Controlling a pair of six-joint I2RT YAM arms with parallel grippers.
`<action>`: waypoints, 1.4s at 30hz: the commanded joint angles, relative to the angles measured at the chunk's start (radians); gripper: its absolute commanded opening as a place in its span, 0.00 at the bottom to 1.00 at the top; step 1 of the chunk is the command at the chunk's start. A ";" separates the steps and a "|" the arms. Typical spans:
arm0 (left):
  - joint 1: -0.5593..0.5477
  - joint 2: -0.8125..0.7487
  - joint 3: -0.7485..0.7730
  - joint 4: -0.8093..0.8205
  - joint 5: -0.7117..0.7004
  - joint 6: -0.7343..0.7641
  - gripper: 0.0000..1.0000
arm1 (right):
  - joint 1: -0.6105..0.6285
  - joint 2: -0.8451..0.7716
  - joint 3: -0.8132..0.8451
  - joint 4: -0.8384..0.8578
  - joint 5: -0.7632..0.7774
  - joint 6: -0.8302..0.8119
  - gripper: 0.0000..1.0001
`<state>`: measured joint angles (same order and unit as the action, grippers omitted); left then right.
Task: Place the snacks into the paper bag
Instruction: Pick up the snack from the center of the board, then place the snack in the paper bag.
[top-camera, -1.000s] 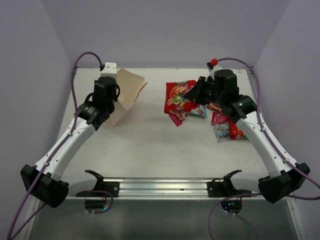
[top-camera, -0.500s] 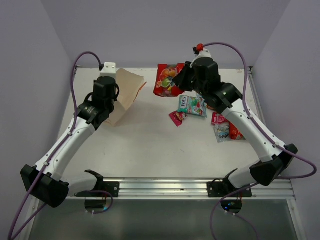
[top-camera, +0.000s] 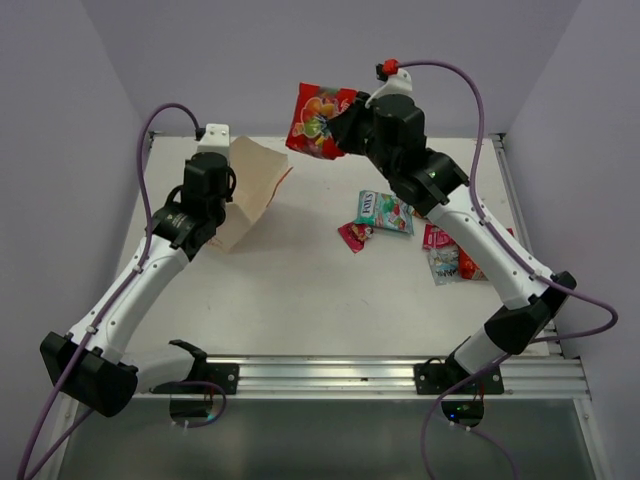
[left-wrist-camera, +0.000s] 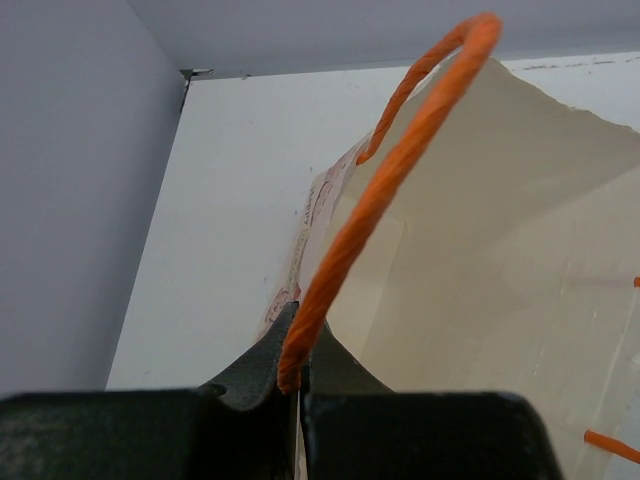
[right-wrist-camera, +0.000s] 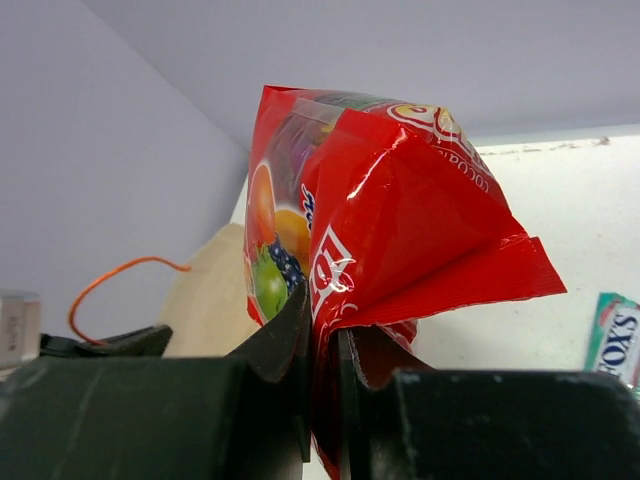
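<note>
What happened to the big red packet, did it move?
Yes. The right hand lifted the red packet from beside the FOX'S packet, up and left toward the paper bag.

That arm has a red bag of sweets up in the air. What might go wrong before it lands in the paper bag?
The right gripper pinches the red packet only at one crumpled edge, high above the table, so it might slip out. The left gripper holds the paper bag by its paper rim; the bag leans, so the wide packet may catch its rim or tip it.
</note>
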<state>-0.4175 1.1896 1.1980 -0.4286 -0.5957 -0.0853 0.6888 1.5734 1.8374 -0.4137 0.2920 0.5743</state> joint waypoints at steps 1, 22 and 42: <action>0.013 -0.021 0.000 0.056 0.020 -0.005 0.00 | 0.057 -0.003 0.088 0.216 0.030 0.021 0.00; 0.029 -0.013 0.025 0.025 0.036 -0.105 0.00 | 0.225 0.103 0.043 0.092 0.090 0.193 0.00; 0.023 -0.068 0.040 -0.061 0.132 -0.404 0.00 | 0.230 0.115 -0.216 0.108 -0.103 0.464 0.00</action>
<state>-0.3977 1.1435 1.2213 -0.4988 -0.4908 -0.4072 0.9146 1.7050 1.6176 -0.4442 0.2405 0.9298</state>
